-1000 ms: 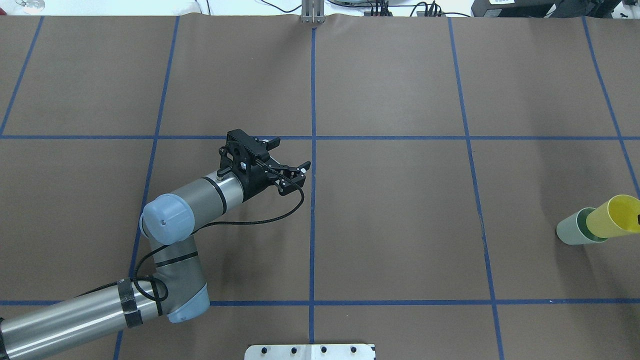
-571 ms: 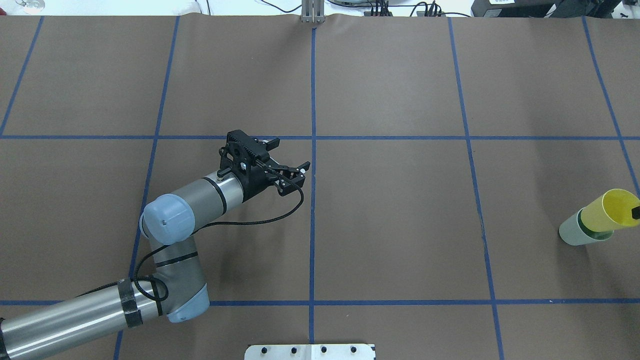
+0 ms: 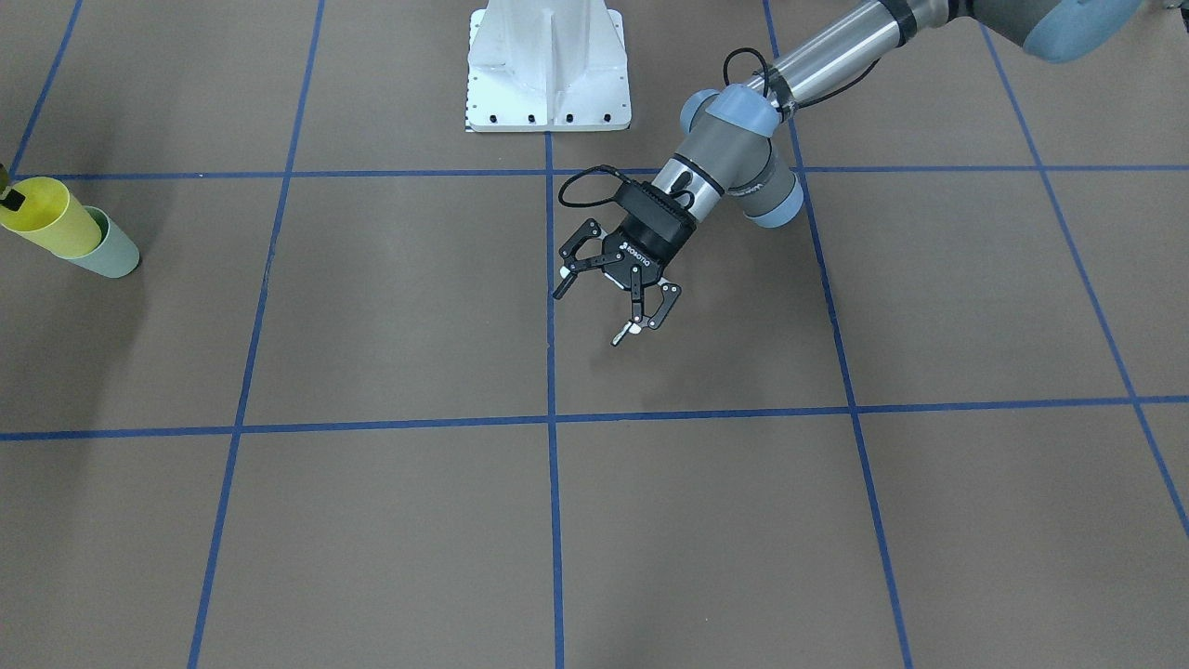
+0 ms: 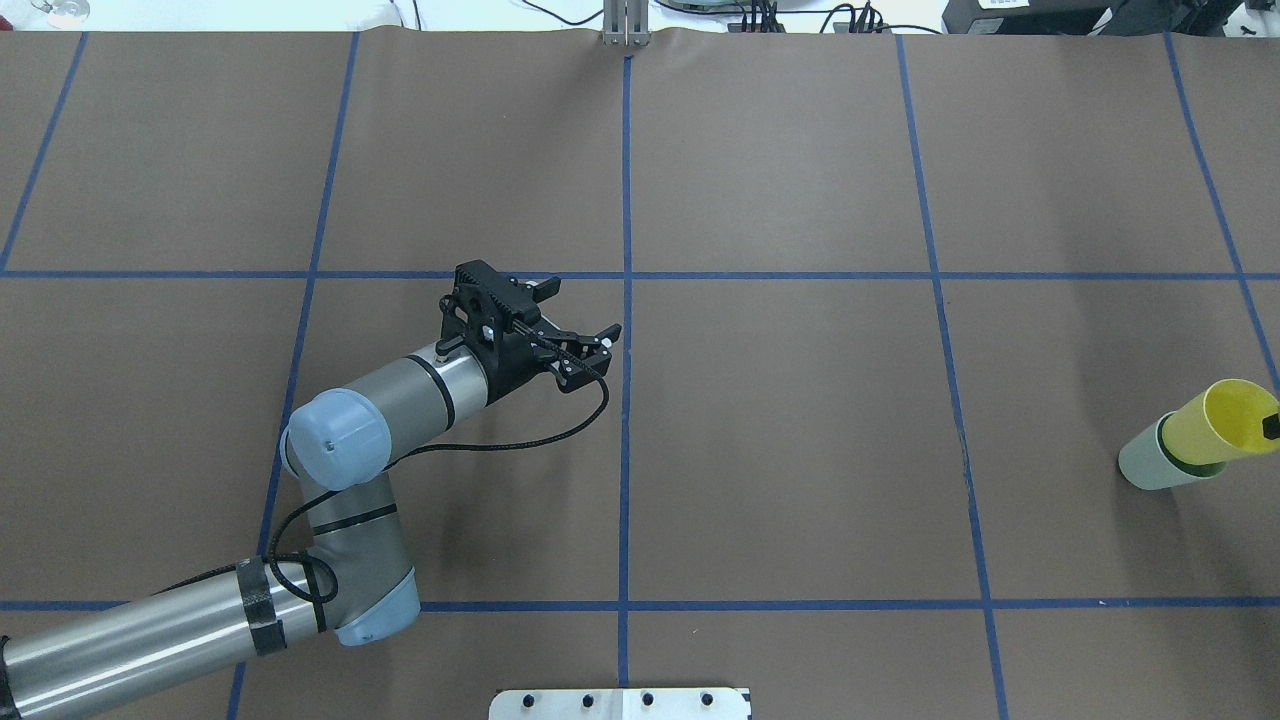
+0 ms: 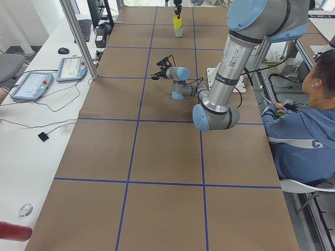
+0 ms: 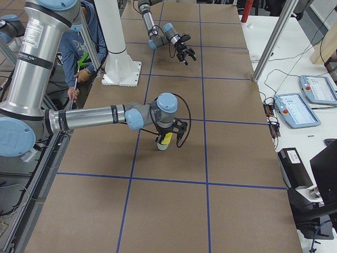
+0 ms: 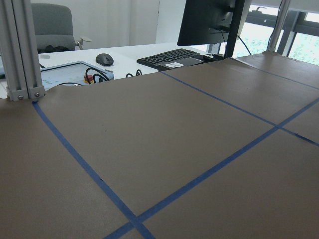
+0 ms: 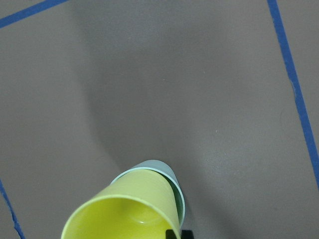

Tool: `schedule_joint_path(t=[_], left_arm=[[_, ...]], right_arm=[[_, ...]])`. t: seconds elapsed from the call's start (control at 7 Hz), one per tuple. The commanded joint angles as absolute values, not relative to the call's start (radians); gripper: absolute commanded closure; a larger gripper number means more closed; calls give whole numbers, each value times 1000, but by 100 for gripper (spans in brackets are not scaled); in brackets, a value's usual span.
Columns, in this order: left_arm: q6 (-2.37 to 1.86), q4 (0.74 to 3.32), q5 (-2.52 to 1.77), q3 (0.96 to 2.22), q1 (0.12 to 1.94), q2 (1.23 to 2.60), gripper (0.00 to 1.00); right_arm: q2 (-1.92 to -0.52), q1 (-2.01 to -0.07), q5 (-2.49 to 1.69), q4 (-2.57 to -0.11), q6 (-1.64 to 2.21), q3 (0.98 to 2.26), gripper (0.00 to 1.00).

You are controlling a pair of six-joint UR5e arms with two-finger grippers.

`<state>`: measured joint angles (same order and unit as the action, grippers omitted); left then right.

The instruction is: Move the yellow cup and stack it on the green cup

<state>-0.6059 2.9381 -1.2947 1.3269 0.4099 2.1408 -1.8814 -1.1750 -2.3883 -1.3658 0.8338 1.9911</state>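
Right tool (image 6: 166, 135) seems clamped on the rim of the one yellow cup (image 4: 1205, 425), which sits tilted inside the one green cup (image 4: 1145, 465) on the table (image 4: 800, 400). Left tool (image 3: 588, 316) hangs mid-table, fingers apart.

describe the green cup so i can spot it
On the brown table with blue tape lines, look at the overhead view's right edge. The green cup is the pale mint tumbler underneath, with the bright yellow cup nested inside it.

Robot's left arm (image 4: 430, 385) reaching forward, left gripper (image 4: 583, 308) spread wide, right arm (image 6: 95, 117) extended, right gripper (image 6: 166, 135) pointing down
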Motion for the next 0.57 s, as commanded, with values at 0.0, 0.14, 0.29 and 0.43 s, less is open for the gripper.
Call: schedule_joint_path(t=[0.0,0.14,0.29,0.43], left_arm=[[-606,2939,-1295,1327,410,2143,1],[-607,2939,-1293,1327,410,2143,1],[-607,2939,-1293,1327,410,2143,1],[-609,2939,-1292,1328,410,2144,1]], right_arm=[[-1881,-1174,-2393,-1365,834,1991,33],[-1881,-1173,-2395,-1367,845,1993,0],[-1879,-1173,-2395,-1365,845,1993,0],[-1879,-1173,-2410,-1365,845,1996,0]])
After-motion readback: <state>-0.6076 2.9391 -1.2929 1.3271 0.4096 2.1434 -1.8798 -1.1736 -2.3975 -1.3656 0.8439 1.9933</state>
